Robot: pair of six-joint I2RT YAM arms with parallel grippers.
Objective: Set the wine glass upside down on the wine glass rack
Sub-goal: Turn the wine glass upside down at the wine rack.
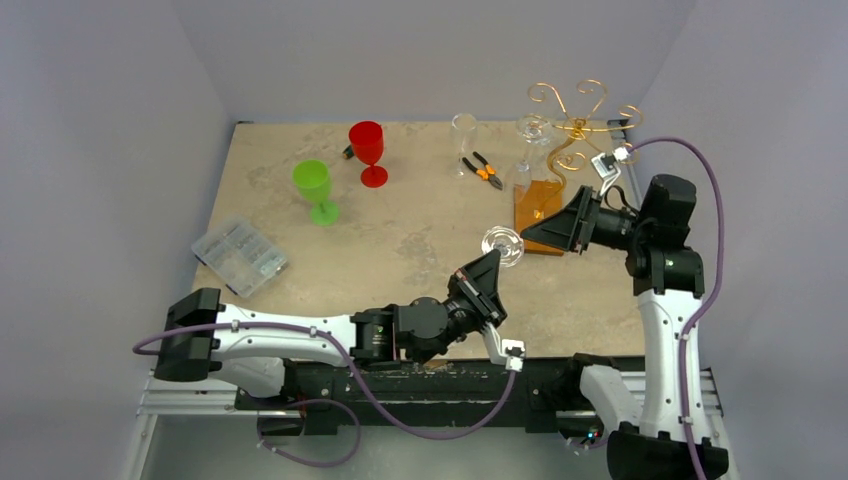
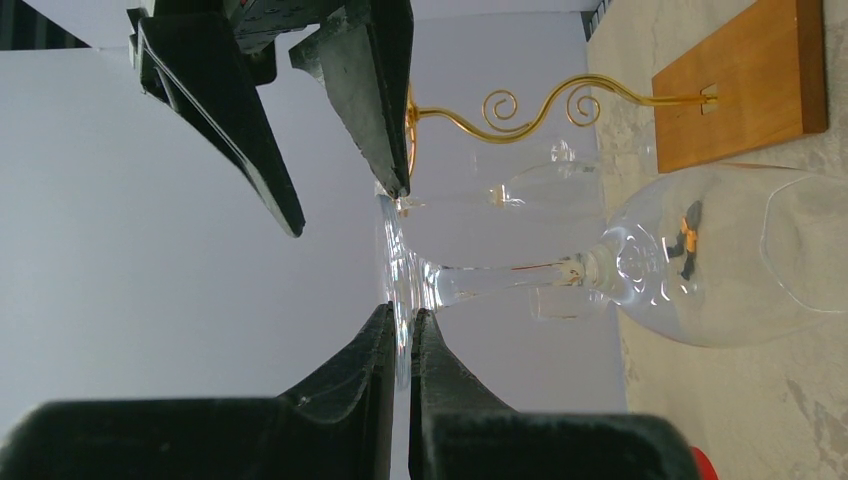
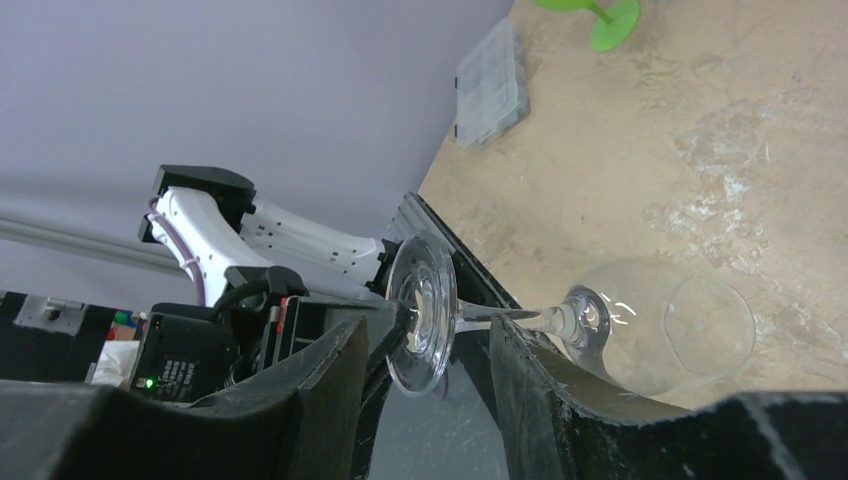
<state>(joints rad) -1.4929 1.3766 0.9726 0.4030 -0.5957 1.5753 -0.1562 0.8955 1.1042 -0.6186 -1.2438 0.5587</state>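
Left pincer (image 2: 402, 315) clamped on foot of wine glass (image 2: 700, 260), bowl-down over table (image 1: 400, 230) near wine glass rack (image 2: 740, 85); right pincer (image 3: 425, 330) gapes astride that foot; hanging not yet done.

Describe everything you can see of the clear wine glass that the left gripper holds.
The clear wine glass is transparent and empty, with a round foot, a thin stem and a wide bowl. It is upside down, foot up and mouth toward the table, near the wine glass rack. The left gripper pinches the foot's edge; the open fingers of the right gripper straddle the foot. Whether the bowl touches the table is unclear.
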